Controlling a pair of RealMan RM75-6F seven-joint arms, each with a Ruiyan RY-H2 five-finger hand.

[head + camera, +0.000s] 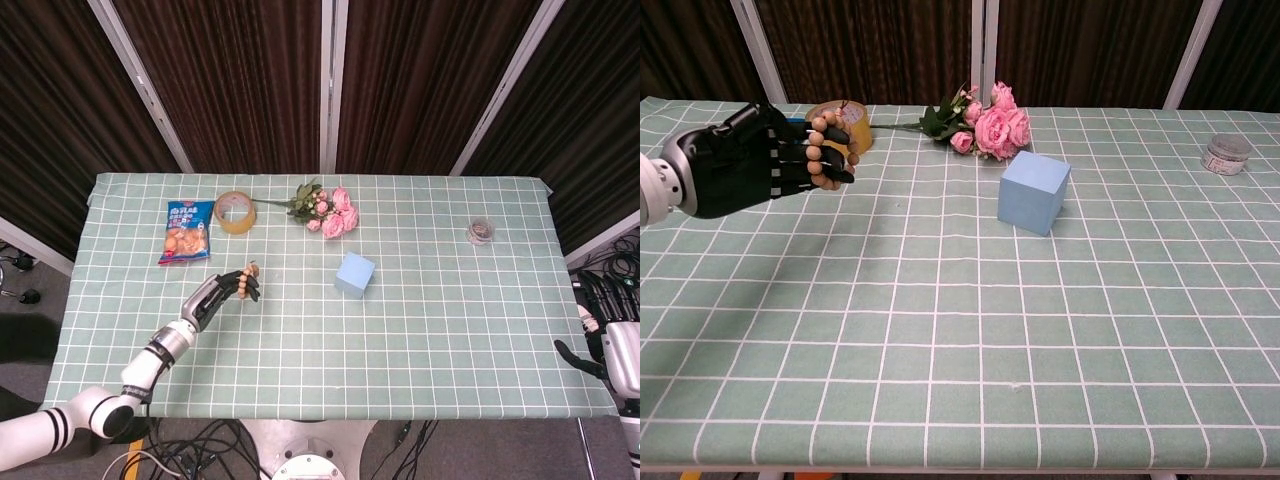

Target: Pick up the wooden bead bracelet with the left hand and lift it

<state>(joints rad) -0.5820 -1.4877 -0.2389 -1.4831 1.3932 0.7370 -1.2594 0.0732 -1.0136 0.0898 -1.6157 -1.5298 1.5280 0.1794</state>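
Observation:
My left hand is black and hangs above the left side of the checked tablecloth, its fingers curled round the wooden bead bracelet. The tan beads show between and over the fingertips, clear of the cloth. From the head view the same left hand holds the bracelet at its tip, just below the tape roll's row. My right hand sits off the table's right edge, fingers apart and nothing in them.
A yellow tape roll stands just behind the left hand. Pink roses lie at the back centre, a blue cube right of centre, a snack bag back left, a small jar far right.

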